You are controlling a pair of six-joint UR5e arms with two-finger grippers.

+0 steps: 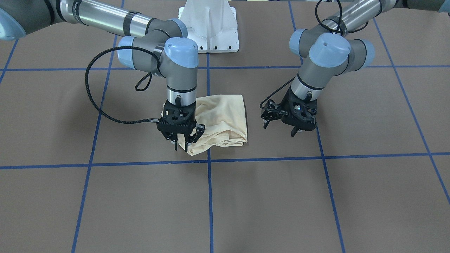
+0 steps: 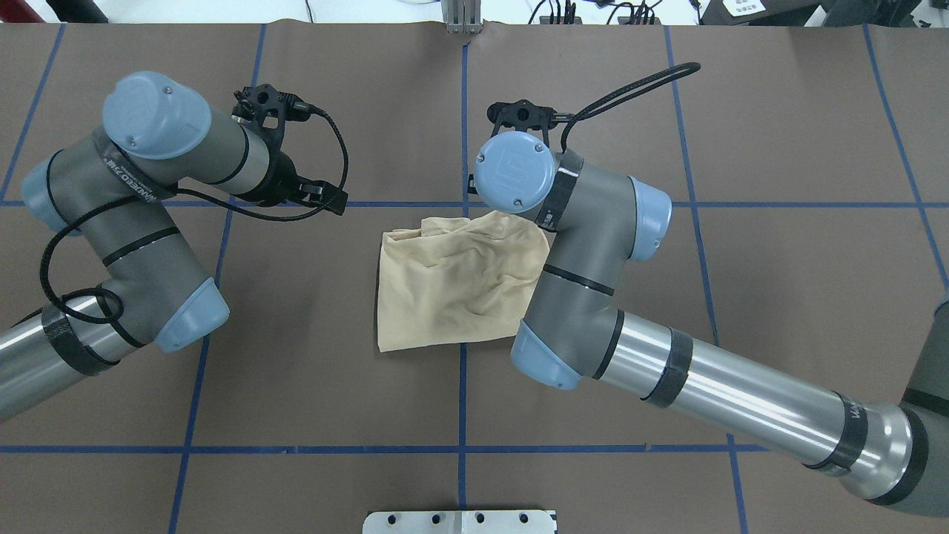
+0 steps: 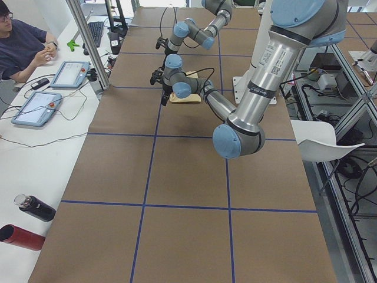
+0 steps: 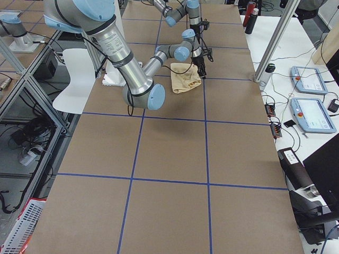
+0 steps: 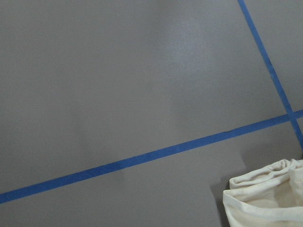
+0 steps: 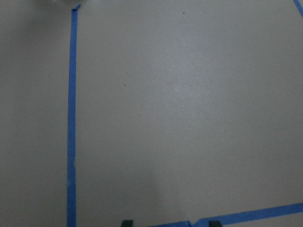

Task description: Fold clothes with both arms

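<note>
Shirt lies folded on desk; right end effector and left end effector open; withdrawal likely next.

Overhead and front views opposed, sharing the T-shirt, wrist cameras close to table

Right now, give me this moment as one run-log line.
shirt: folded bundle, flat on table | right pincer: open, at shirt's corner, contact unclear | left pincer: open, beside shirt, apart
</note>
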